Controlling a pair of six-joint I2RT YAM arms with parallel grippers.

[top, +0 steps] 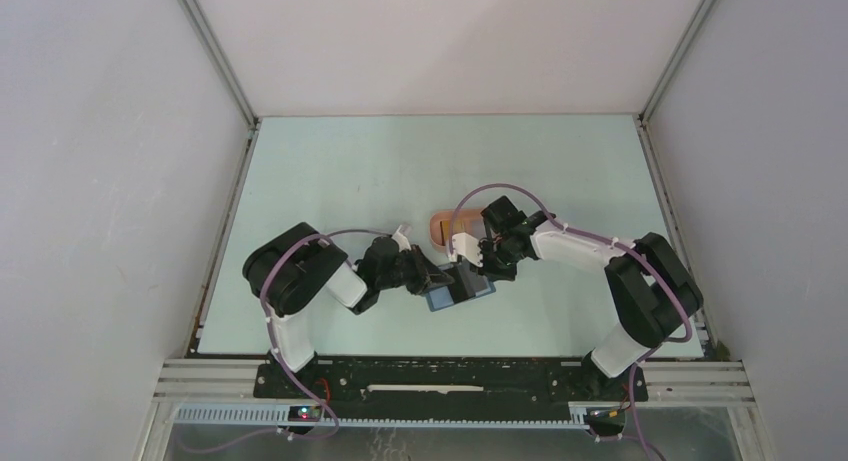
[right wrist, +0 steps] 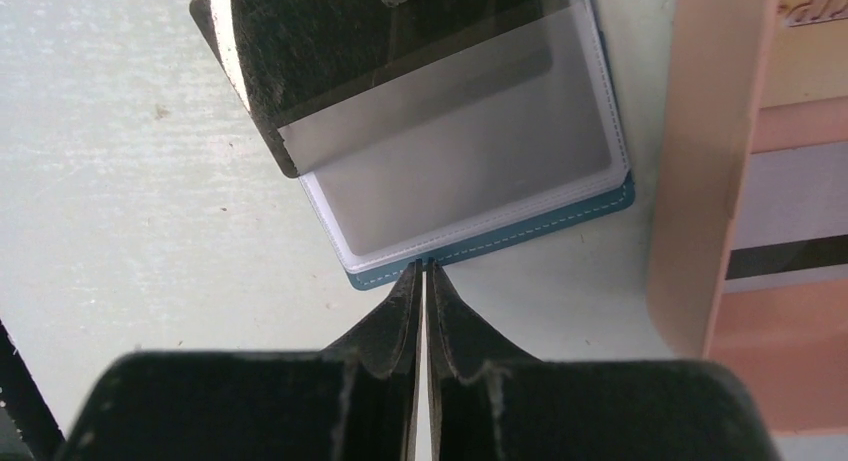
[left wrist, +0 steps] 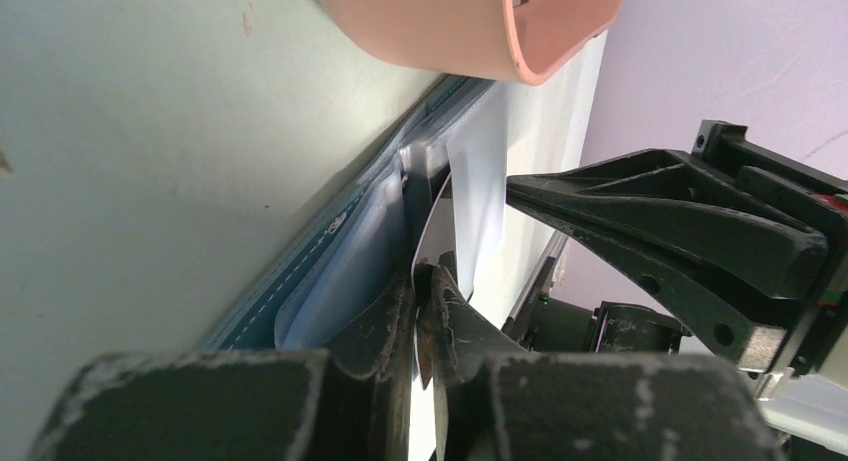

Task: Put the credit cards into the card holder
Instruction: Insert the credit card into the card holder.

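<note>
Closest to the right wrist camera, the right gripper (right wrist: 424, 271) had its two black fingers drawn almost together, only a hairline slit between them. Their tips met the blue stitched hem of the card holder (right wrist: 480, 171). Whether they pinched that hem could not be told.

The card holder lay open and flat on the pale desk (right wrist: 120, 181), clear sleeve upward, just beside the peach tray (right wrist: 700, 181). From above it sat between the two arms, near the front middle of the desk.

A dark card (right wrist: 300, 51) was part way into the clear sleeve. One end showed dimly through the plastic, and the other end and a corner stuck out over the desk. The left gripper (left wrist: 424, 291) was closed on the card's outer edge, fingers nearly touching with the thin card between them.

By the look of it the task was mid-way through one card, which was started but not seated. At least one more, an orange-yellow card (right wrist: 812, 41), lay in the tray. How many others were there, or were already in the card holder, could not be seen.
</note>
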